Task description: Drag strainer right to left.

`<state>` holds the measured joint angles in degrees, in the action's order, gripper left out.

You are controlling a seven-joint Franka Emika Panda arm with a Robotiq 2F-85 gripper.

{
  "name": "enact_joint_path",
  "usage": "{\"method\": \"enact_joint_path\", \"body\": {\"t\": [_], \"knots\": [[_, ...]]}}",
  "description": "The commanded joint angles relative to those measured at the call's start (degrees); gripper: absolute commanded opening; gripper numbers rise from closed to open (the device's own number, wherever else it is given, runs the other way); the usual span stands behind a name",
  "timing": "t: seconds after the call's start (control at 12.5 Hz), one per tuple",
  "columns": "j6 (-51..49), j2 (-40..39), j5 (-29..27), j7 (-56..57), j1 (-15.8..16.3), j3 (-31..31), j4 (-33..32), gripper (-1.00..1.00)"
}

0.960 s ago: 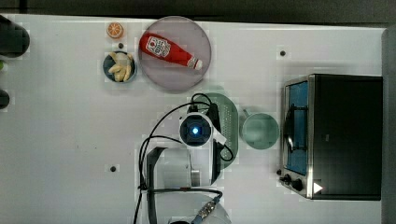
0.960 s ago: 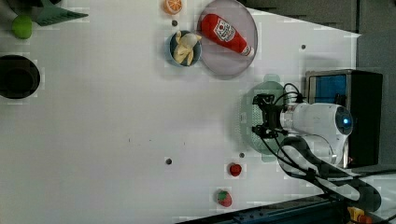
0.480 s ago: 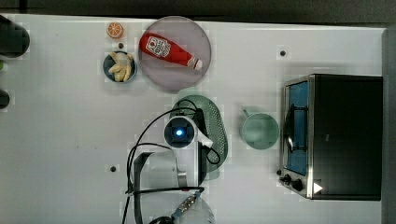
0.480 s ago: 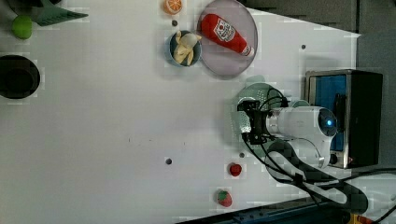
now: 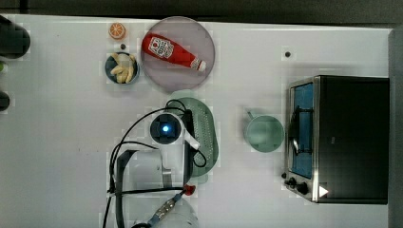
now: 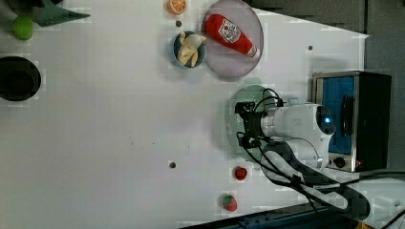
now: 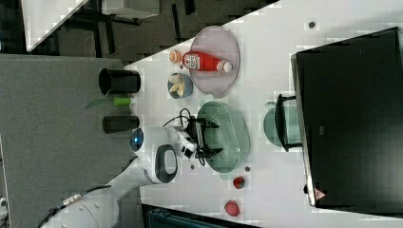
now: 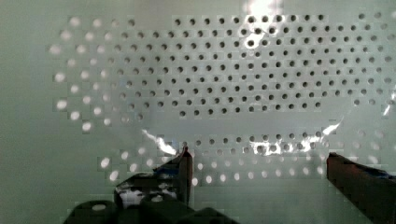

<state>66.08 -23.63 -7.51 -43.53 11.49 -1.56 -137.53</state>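
Note:
The strainer (image 5: 205, 134), a pale sage-green oval with small holes, lies on the white table between the grey plate and the mug. My arm (image 5: 166, 128) reaches over the strainer's left part in the top view. In the right view my gripper (image 7: 205, 138) is open, with both fingertips down inside the bowl near the rim on the arm's side. The wrist view shows the strainer's perforated inner wall (image 8: 224, 79) close up, with one dark finger (image 8: 183, 169) and the other finger (image 8: 357, 179) spread wide apart. Nothing sits between them. The left view shows my gripper (image 6: 245, 125) over the strainer (image 6: 249, 91).
A pale-green mug (image 5: 264, 133) stands on the top view's right of the strainer, before a toaster oven (image 5: 340, 137). A grey plate (image 5: 204, 40) with a ketchup bottle (image 5: 171, 51), a bowl of banana (image 5: 122, 68) and an orange slice (image 5: 117, 31) lie behind. Two strawberries (image 6: 241, 173) sit near the front edge.
The strainer and my arm have slid together towards the top view's left, away from the mug, which stayed put. The fingers stayed open.

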Motion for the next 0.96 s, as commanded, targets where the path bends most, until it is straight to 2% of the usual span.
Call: {"method": "enact_joint_path", "body": {"t": [0.08,0.4,0.96], "knots": [[-1.33,-0.38,-1.20,-10.46,4.16,-1.14,2.59,1.00],[-1.96,-2.81,-1.21,-18.33,9.17,-1.31,6.48,1.00],[-4.33,-7.01,-1.62,-24.43,15.95,-2.18,14.15,1.00]]}}
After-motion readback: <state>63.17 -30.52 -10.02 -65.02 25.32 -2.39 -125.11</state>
